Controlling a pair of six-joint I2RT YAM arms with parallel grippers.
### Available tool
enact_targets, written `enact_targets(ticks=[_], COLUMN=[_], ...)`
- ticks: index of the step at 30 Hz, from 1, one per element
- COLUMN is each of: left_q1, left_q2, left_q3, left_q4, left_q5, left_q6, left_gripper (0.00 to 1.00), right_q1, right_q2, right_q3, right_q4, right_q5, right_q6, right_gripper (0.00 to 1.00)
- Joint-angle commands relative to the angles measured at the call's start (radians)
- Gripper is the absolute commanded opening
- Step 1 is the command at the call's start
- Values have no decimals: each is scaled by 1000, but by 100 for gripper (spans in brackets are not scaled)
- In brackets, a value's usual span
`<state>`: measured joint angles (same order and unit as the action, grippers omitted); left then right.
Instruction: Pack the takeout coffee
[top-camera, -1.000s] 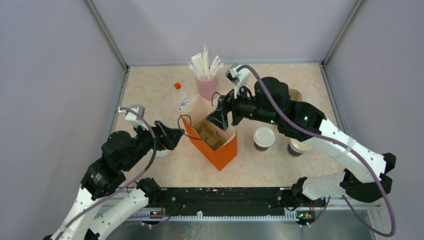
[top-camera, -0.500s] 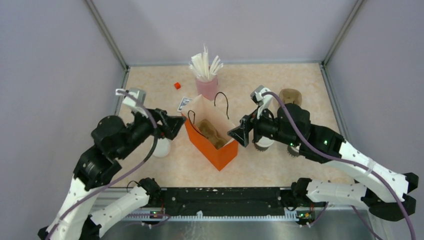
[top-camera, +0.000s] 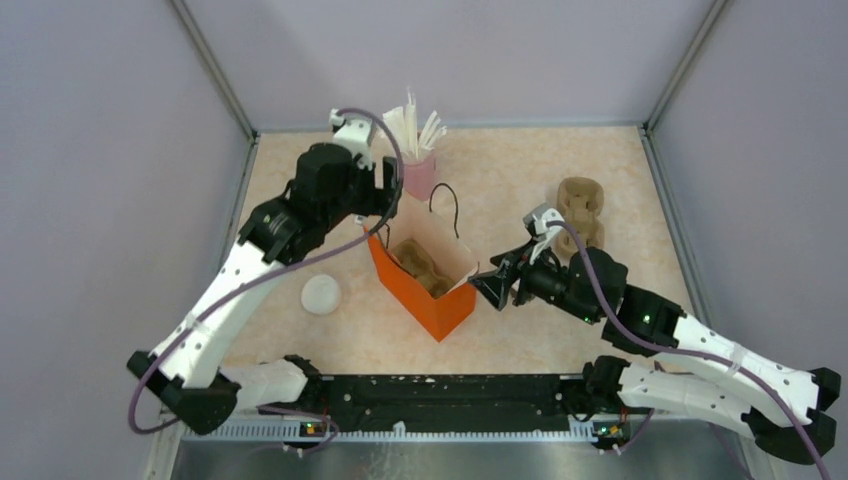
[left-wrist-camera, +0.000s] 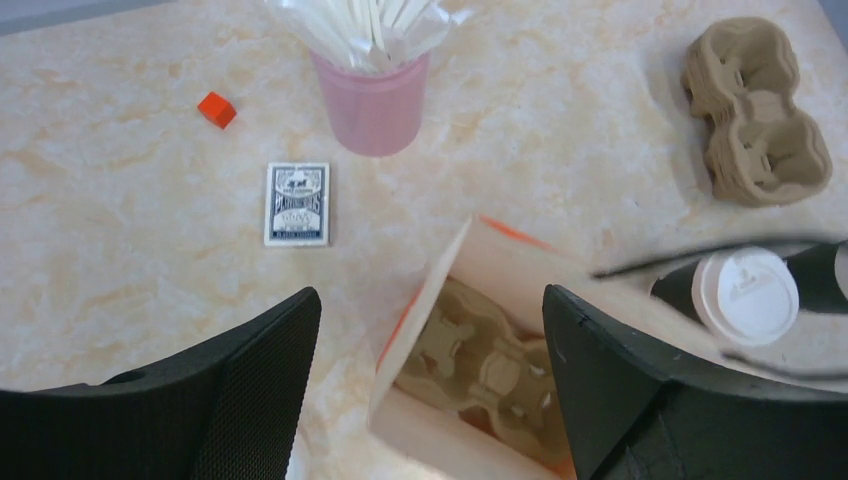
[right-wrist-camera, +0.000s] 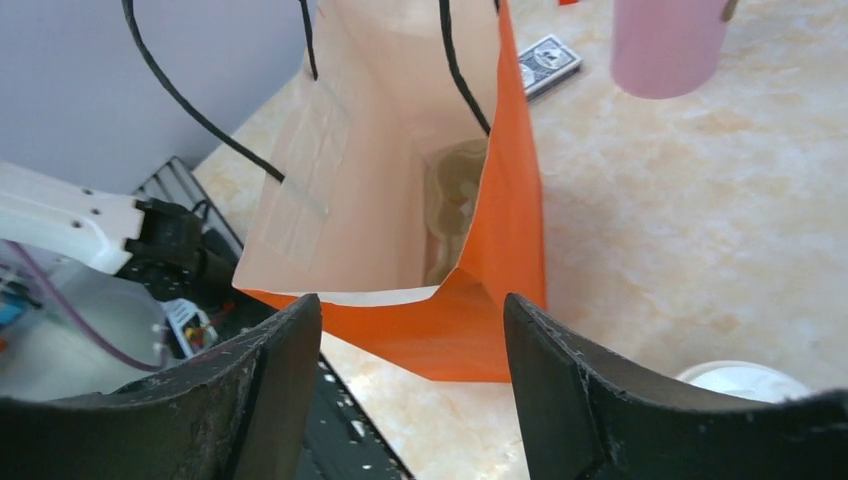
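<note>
The takeout coffee (left-wrist-camera: 745, 295), a dark cup with a white lid, stands just right of the orange bag (top-camera: 430, 290). Only its lid edge (right-wrist-camera: 745, 380) shows in the right wrist view, and my right arm hides it from above. The bag stands open with a paper cup carrier (left-wrist-camera: 490, 365) inside. My left gripper (top-camera: 385, 205) is open and empty above the bag's far left corner (left-wrist-camera: 430, 300). My right gripper (top-camera: 488, 287) is open and empty, at rim height beside the bag's right corner (right-wrist-camera: 410, 305), pointing at the orange wall (right-wrist-camera: 500, 290).
A loose white lid (top-camera: 321, 294) lies left of the bag. A pink cup of straws (top-camera: 415, 165) stands behind it, with a card deck (left-wrist-camera: 297, 203) and a red cube (left-wrist-camera: 216, 108) nearby. A second cup carrier (top-camera: 580, 205) sits at the back right.
My left arm moved from beside the bag's left side back to the bag's far left corner. My right gripper drew back from above the bag to rim height beside its right corner.
</note>
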<state>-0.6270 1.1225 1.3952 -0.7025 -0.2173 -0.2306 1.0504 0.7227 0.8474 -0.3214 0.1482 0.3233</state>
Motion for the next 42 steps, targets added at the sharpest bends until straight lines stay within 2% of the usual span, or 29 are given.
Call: enact_targets(ticks=[1, 6, 11, 15, 21, 25, 28, 31, 33, 38, 42], left_q1=[92, 272, 282, 281, 281, 281, 280, 272, 272, 272, 271], left_q2=[165, 240, 226, 156, 101, 106, 129, 145, 135, 96, 92], left_q3=[202, 242, 171, 26, -92, -106, -93, -57, -48, -77, -92], left_q4=[-48, -66, -78, -10, 47, 77, 90, 86, 95, 175, 193], left_q5=[110, 394, 441, 545, 515, 521, 531, 527, 505, 465, 415], left_q6=[-6, 26, 116, 128, 128, 160, 158, 118, 69, -24, -142], left_gripper=[86, 85, 84, 85, 82, 71, 49, 24, 15, 13, 13], right_q1=[-6, -5, -5, -6, -5, -8, -55, -175, -262, -366, -372], right_q2=[-45, -47, -7, 19, 139, 171, 190, 221, 241, 292, 375], right_q3=[-48, 31, 172, 207, 286, 256, 214, 174, 162, 139, 149], right_q4=[185, 47, -190, -336, -551, -554, -548, -538, -530, -438, -453], right_q5=[-46, 95, 243, 361, 457, 466, 448, 365, 308, 171, 177], right_q6=[167, 185, 171, 268, 406, 454, 467, 437, 405, 282, 224], right_gripper=[65, 65, 66, 66, 67, 71, 75, 79, 80, 83, 83])
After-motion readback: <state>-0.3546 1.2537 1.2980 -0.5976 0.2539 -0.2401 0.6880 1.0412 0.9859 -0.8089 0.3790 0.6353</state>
